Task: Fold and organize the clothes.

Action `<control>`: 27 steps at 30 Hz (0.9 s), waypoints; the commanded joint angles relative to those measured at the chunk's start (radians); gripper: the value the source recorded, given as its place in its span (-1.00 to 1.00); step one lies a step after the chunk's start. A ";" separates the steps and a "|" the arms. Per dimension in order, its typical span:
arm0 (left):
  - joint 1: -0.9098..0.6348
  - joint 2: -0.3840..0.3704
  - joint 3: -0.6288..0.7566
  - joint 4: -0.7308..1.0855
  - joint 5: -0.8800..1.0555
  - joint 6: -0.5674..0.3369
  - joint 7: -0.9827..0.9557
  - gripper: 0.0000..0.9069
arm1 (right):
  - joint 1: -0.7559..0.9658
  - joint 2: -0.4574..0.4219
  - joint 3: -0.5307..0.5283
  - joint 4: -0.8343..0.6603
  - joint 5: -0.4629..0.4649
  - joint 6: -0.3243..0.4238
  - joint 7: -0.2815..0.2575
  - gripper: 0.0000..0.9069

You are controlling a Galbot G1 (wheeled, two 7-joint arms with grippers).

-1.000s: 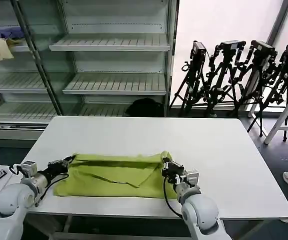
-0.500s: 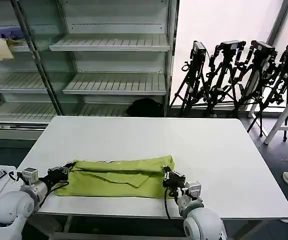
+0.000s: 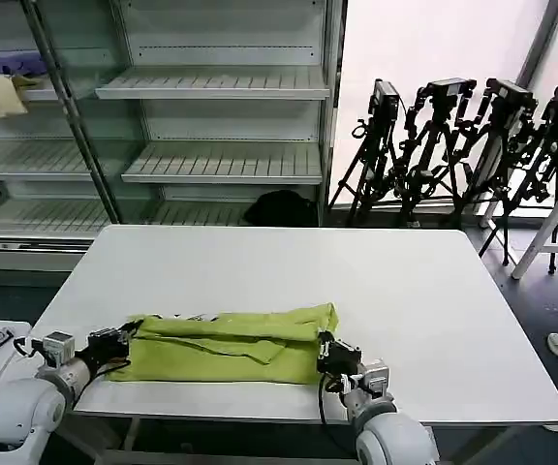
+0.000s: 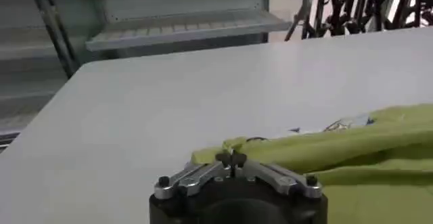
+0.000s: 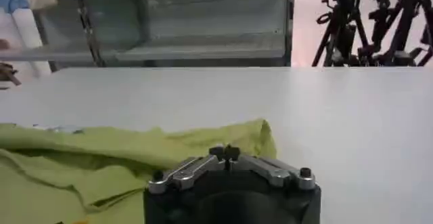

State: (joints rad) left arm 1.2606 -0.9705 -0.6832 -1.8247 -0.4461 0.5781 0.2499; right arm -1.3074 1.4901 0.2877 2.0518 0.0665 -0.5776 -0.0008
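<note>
Head view, T-shirt (image 3: 226, 346), print unreadable

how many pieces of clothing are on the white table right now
1. A lime green T-shirt lies bunched near the white table's front edge, its left end pinched by the left hand and its right end by the right hand. Nothing else seems hidden beneath it.

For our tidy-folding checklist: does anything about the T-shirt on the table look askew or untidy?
Yes. The lime T-shirt lies as a rumpled band near the white table's front edge, layers bunched, with a loose flap sagging from its middle.
</note>
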 commanded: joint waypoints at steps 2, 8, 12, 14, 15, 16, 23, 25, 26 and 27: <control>0.016 -0.013 0.001 -0.024 0.054 0.000 -0.015 1.00 | -0.012 0.012 -0.005 -0.021 -0.164 0.002 -0.007 1.00; 0.004 -0.033 -0.023 -0.049 -0.026 -0.001 -0.030 1.00 | -0.016 0.009 -0.003 -0.015 -0.174 0.001 0.004 1.00; 0.006 -0.075 -0.068 -0.109 -0.156 -0.001 -0.080 1.00 | -0.029 0.015 0.006 0.009 -0.160 0.017 0.004 1.00; 0.031 -0.105 -0.081 -0.144 -0.146 -0.002 -0.122 1.00 | -0.037 0.020 0.017 0.037 -0.128 0.033 0.005 1.00; 0.043 -0.122 -0.083 -0.162 -0.118 -0.014 -0.146 1.00 | -0.035 0.021 0.024 0.058 -0.091 0.045 0.020 1.00; 0.054 -0.144 -0.080 -0.167 -0.059 -0.035 -0.163 1.00 | -0.031 0.022 0.029 0.068 -0.072 0.048 0.025 1.00; 0.111 -0.254 -0.050 -0.141 0.144 -0.143 -0.261 1.00 | 0.093 0.016 0.103 0.091 0.040 0.089 0.121 1.00; 0.111 -0.270 -0.048 -0.117 0.189 -0.163 -0.264 1.00 | 0.125 0.005 0.134 0.078 0.073 0.106 0.117 1.00; 0.110 -0.271 -0.048 -0.104 0.191 -0.168 -0.267 1.00 | 0.133 0.002 0.144 0.073 0.079 0.109 0.111 1.00; 0.108 -0.275 -0.052 -0.094 0.186 -0.171 -0.265 1.00 | 0.144 -0.003 0.150 0.070 0.089 0.112 0.108 1.00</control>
State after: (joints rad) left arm 1.3288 -1.1362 -0.7285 -1.9342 -0.4020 0.5018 0.0805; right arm -1.2634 1.5023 0.3632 2.1051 0.0474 -0.5069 0.0692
